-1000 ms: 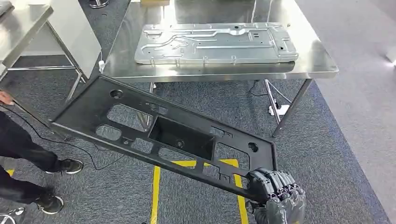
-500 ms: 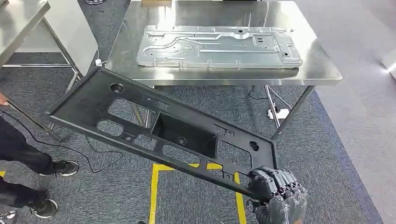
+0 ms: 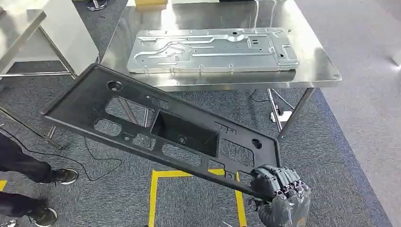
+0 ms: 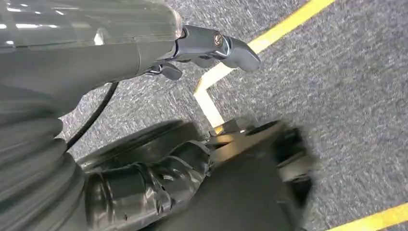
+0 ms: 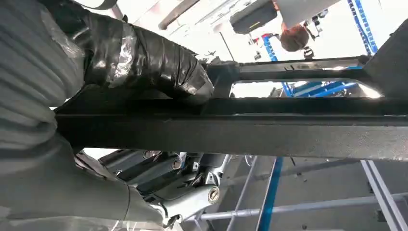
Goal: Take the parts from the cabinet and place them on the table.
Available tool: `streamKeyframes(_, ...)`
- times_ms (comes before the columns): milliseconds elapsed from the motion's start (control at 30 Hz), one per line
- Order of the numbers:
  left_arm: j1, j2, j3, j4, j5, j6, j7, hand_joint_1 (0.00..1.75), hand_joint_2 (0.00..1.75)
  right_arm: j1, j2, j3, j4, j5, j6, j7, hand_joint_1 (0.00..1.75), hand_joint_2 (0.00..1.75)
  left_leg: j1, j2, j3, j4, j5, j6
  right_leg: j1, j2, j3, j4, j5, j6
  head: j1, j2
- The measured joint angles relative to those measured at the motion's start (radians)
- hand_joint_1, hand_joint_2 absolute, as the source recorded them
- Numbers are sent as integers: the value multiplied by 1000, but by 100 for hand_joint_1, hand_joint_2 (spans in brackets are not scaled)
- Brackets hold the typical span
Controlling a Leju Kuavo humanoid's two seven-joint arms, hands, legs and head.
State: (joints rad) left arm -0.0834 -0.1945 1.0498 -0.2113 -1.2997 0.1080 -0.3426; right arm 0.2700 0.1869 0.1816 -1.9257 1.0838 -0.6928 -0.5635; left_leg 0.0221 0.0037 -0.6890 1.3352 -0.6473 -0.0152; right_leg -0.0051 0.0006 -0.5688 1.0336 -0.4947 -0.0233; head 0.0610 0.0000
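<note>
The black panel (image 3: 161, 132) is a long, flat plastic part with several rectangular cut-outs, a deep rectangular recess near its middle and a round hole near each end. Its long axis runs diagonally in the head view, from the near right corner up to the far left corner. The panel is held in the air above the floor, tilted, with its far left end just in front of the near edge of the steel table (image 3: 321, 71) and its near right end low, close to the robot.

The steel table has a polished top on thin metal legs. A pressed metal plate (image 3: 213, 49) lies flat on the tabletop, long axis parallel to the table's near edge, apart from the black panel. A second steel surface (image 3: 19, 35) stands to the left. The floor is grey carpet (image 3: 340, 156) with yellow tape lines (image 3: 156, 198). A black cable (image 3: 90, 158) trails over the carpet at the left, beside a person's legs and dark shoes (image 3: 40, 182).

The right hand (image 3: 279, 194) grips the near right corner of the panel, fingers curled over its rim. In the right wrist view the dark fingers (image 5: 144, 57) show below the panel's edge bar (image 5: 240, 127), thumb above.

The left hand (image 4: 144, 187) hangs over the carpet with its dark fingers open, blurred; it grasps nothing.
</note>
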Motion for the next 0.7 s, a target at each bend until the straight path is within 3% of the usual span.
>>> streamKeyframes(33, 2, 0, 0, 0, 0, -2, 0, 0, 175, -1, -2, 0, 0, 3, 0, 4, 175, 175, 0, 0, -16, 6, 20, 3, 3, 2, 6, 0, -4, -1, 0, 0)
streamKeyframes(67, 2, 0, 0, 0, 0, -4, 0, 0, 175, -3, -4, 0, 0, 6, 0, 7, 175, 175, -2, 0, -3, -44, 72, 9, 7, 5, 14, 0, -10, -1, 0, 0)
streamKeyframes(133, 1, 0, 0, 0, -2, -4, 0, 0, 175, -10, -7, 1, 0, 9, 0, 10, 175, 175, -10, -1, 62, -211, 181, 27, 12, 7, 33, 0, -21, 1, 0, 0)
streamKeyframes(167, 2, 3, 0, 0, -2, -4, 0, 0, 175, -13, -8, 2, 1, 9, 0, 11, 175, 175, -15, -2, 85, -267, 193, 40, 9, 6, 33, -1, -26, 2, 2, 0)
streamKeyframes(200, 0, 4, -1, 0, -2, -4, 0, 0, 175, -18, -9, 2, 0, 9, 0, 14, 175, 175, -19, 0, 96, -287, 183, 42, 17, 8, 32, 4, -32, 11, 3, 0)
streamKeyframes(300, 0, 5, -2, 0, -2, -4, 0, 0, 175, -25, -14, 6, 0, 10, 0, 22, 175, 175, -26, -1, 97, -296, 178, 44, 8, 5, 33, -7, -32, 25, 1, 0)
streamKeyframes(333, 1, 5, -2, 0, -2, -4, 0, 0, 175, -28, -15, 6, 0, 12, 0, 26, 175, 175, -12, -2, 110, -315, 186, 52, 12, 4, 37, -11, -37, 33, 0, 0)
streamKeyframes(367, 2, 5, -3, 0, -3, -4, 0, 0, 175, -31, -18, 7, 1, 14, 0, 32, 175, 175, -13, 0, 121, -327, 188, 54, 8, 3, 41, 7, -46, 38, 2, 0)
streamKeyframes(400, 0, 5, -3, 0, -3, -4, 0, 0, 175, -35, -20, 7, 1, 15, 0, 35, 175, 175, -11, 1, 127, -333, 187, 60, 6, 3, 18, 55, -72, 41, 2, 0)
streamKeyframes(467, -3, 5, -3, 0, -4, -5, 0, 0, 175, -41, -26, 7, 2, 15, 0, 43, 175, 175, -11, 1, 133, -333, 180, 65, -4, 3, -77, 223, -139, 53, 2, 0)
streamKeyframes(500, -3, 5, -3, 0, -5, -7, 0, 0, 175, -43, -30, 7, 5, 15, 0, 52, 175, 175, -11, 1, 137, -332, 175, 64, -9, 3, -118, 283, -149, 59, 3, 0)
streamKeyframes(533, -3, 5, -3, 0, -7, -7, 1, 0, 175, -45, -34, 7, 9, 15, 0, 61, 175, 175, -10, 1, 143, -332, 170, 62, -13, 3, -137, 297, -135, 63, 2, 0)
streamKeyframes(567, -2, 5, -3, 0, -8, -7, 2, 0, 175, -48, -37, 7, 13, 16, 0, 64, 175, 175, -9, 0, 151, -332, 165, 59, -18, 3, -132, 265, -96, 67, 3, 0)
streamKeyframes(633, -2, 4, -4, 0, -11, -8, 2, 0, 175, -55, -42, 7, 18, 17, 0, 71, 175, 175, -3, -3, 171, -326, 147, 49, -26, 0, -66, 94, 23, 74, 3, 0)
streamKeyframes(667, -2, 4, -4, 0, -11, -8, 2, 0, 175, -60, -43, 7, 20, 17, 0, 74, 175, 175, -3, -3, 171, -323, 137, 41, -28, -3, -44, 26, 48, 74, 3, 0)
streamKeyframes(700, -5, 4, -5, 0, -11, -8, 2, 0, 175, -68, -47, 7, 24, 16, 0, 76, 175, 175, -9, -4, 170, -314, 129, 30, -16, -2, -30, 12, 30, 69, 4, 0)
